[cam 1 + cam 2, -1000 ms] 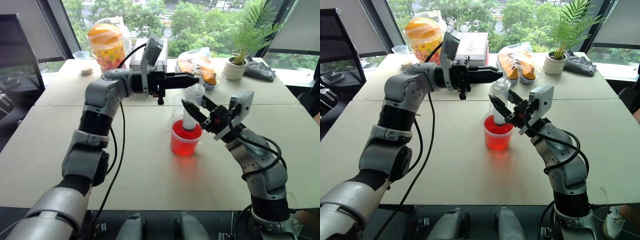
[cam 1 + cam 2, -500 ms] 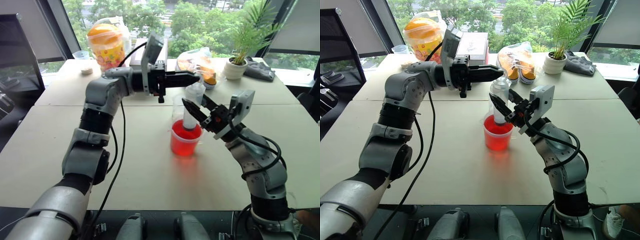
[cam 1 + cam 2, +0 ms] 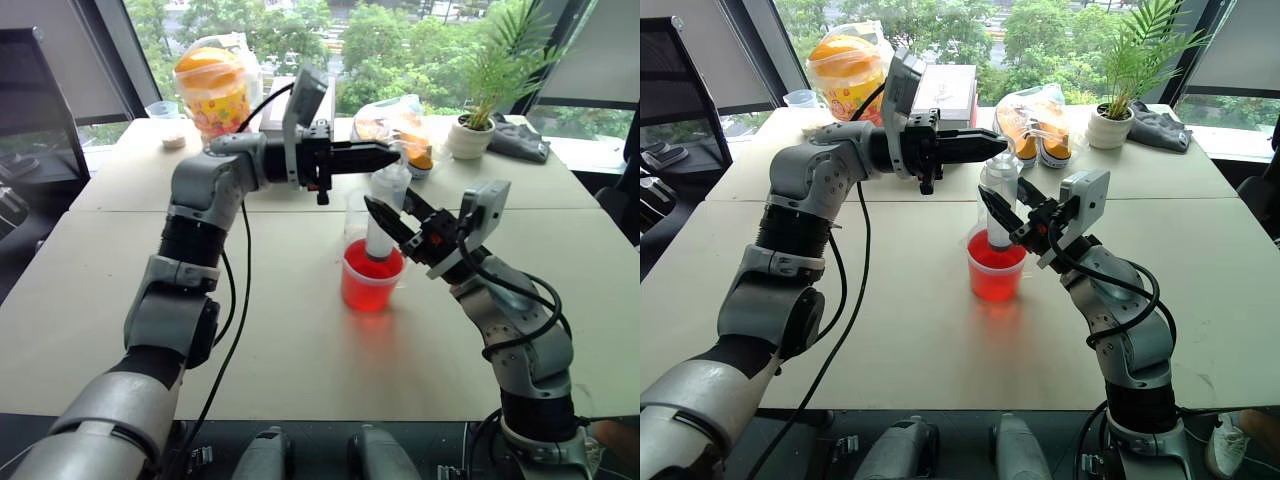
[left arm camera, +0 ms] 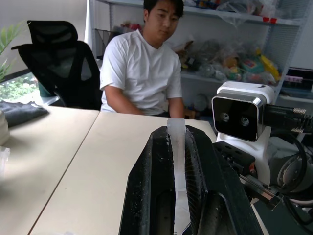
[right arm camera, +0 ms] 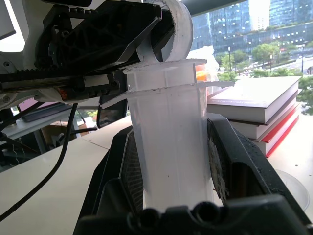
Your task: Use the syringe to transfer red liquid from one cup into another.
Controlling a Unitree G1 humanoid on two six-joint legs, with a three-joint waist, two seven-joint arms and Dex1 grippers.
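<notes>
While the syringe (image 3: pixel 384 212) stands upright with its tip down in the red liquid (image 3: pixel 371 272) of the wide red-tinted cup (image 3: pixel 371 283) mid-table, nothing has shifted over the last second: both arms have held still. The right gripper (image 3: pixel 383 221) has its jaws closed on the barrel, and the left gripper (image 3: pixel 388 157) reaches across level, jaws shut on the plunger's ring top. I judge the draw hasn't started; the plunger sits low and must rise before transfer.

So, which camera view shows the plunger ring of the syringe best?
The right wrist view: the plunger ring sits close up, pinched by the left gripper above the syringe barrel. In both eye views it is small, mostly hidden. The left wrist view shows an edge-on sliver.
</notes>
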